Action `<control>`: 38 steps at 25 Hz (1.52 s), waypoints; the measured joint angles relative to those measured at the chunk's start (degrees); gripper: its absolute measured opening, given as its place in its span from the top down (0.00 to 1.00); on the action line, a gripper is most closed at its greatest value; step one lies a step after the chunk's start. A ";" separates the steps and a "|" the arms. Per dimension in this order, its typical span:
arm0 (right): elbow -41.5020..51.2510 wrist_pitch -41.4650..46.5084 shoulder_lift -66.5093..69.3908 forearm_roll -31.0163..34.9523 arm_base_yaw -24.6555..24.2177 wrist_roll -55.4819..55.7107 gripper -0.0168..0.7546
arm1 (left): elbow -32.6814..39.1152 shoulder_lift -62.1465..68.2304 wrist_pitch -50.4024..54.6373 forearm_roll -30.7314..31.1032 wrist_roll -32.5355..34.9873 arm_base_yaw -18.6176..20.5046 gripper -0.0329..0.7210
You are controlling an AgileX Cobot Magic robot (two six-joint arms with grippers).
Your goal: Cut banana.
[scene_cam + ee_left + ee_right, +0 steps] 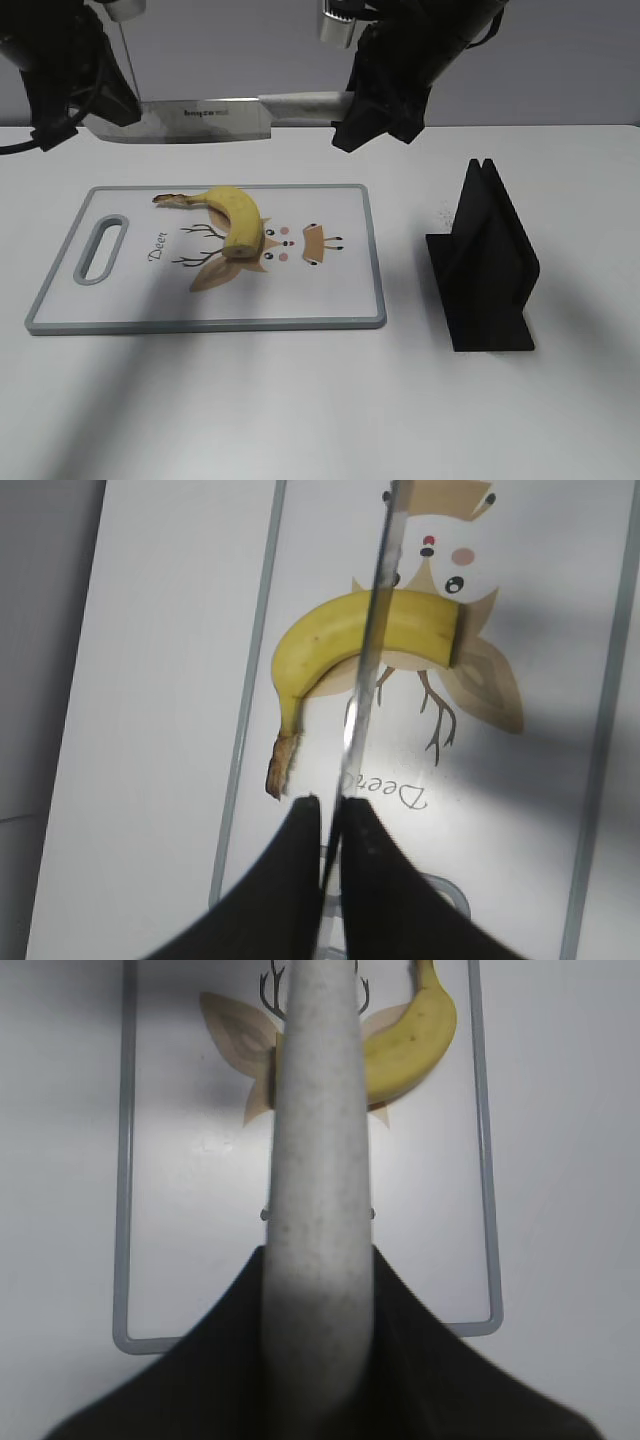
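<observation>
A yellow banana point(235, 215) with one flat end lies on the white cutting board point(330, 300), over its deer drawing. A knife point(190, 120) hangs level above the board's far edge, held at both ends. My left gripper point(108, 100) is shut on the blade's tip end; in the left wrist view its fingers point(330, 810) pinch the blade point(370, 650), which crosses over the banana point(320, 640). My right gripper point(372, 112) is shut on the pale handle point(315, 1140), with the fingers point(318, 1255) either side. The banana point(420, 1040) shows beyond the handle.
A black knife stand point(490, 260) stands upright on the white table to the right of the board. The board has a slot handle point(100, 248) at its left end. The board's grey rim shows in both wrist views point(255, 680) point(125, 1160).
</observation>
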 joint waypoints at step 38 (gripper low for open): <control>-0.19 3.03 8.54 -9.18 -0.46 13.23 0.73 | 5.94 11.26 -13.59 2.34 -4.64 -4.88 0.93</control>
